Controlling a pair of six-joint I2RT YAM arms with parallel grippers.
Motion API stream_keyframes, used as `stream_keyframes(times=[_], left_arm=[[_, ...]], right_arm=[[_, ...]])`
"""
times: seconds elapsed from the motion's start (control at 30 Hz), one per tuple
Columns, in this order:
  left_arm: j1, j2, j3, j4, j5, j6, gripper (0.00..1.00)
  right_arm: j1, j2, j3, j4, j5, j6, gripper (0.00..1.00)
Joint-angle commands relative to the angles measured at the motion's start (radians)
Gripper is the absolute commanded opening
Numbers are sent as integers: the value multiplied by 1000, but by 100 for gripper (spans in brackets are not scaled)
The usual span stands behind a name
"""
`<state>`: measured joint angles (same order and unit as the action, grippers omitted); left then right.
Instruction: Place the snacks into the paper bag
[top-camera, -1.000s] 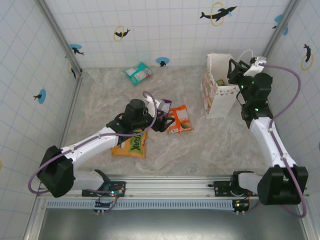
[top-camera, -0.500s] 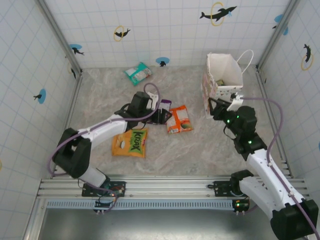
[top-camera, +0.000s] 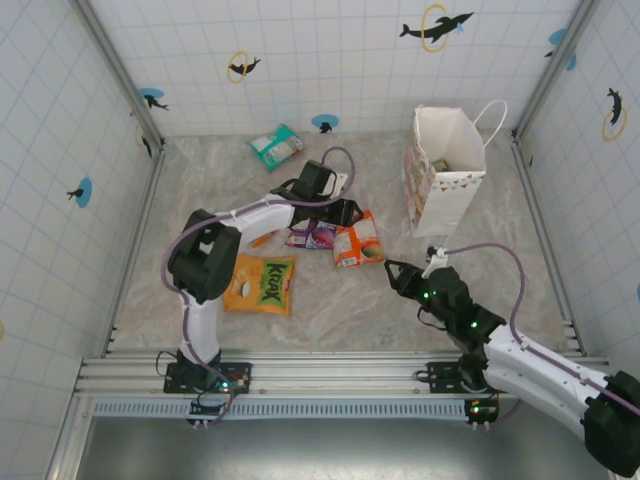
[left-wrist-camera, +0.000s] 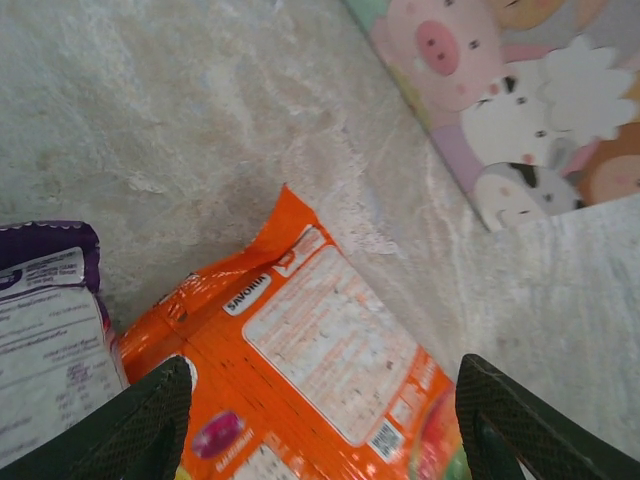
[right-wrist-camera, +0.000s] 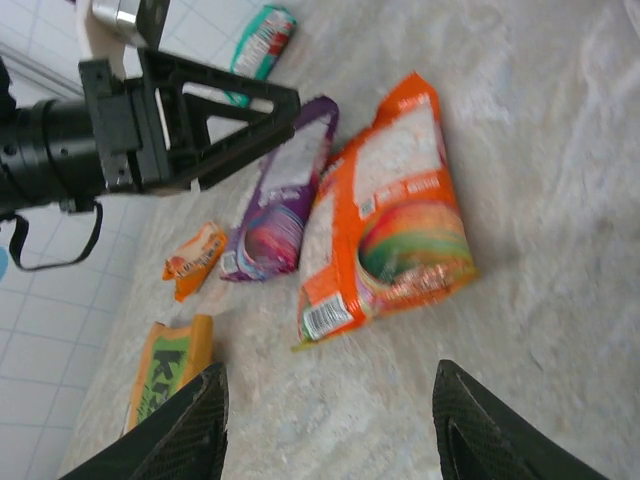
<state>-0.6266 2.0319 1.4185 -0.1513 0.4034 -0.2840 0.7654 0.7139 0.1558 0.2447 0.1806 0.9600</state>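
White tiled walls (top-camera: 330, 60), marbled floor (top-camera: 340, 300)

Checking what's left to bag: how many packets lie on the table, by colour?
Teal packet: 1
Purple packet: 1
Orange-red packet: 1
Large orange packet: 1
Tiny orange packet: 1
Total: 5
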Motion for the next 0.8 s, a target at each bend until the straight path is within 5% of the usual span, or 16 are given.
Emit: stream_keyframes(times=[0.0, 0.37, 0.77], left_arm=[[4, 65, 61, -37, 15, 24, 70], [2, 191, 162, -137, 40, 54, 67], [-4, 44, -50, -129, 122, 29, 65]], right_arm=[[42, -6, -51, 116, 109, 130, 56], [76, 49, -98, 123, 85, 211, 59], [36, 15, -102, 53, 46, 189, 62]])
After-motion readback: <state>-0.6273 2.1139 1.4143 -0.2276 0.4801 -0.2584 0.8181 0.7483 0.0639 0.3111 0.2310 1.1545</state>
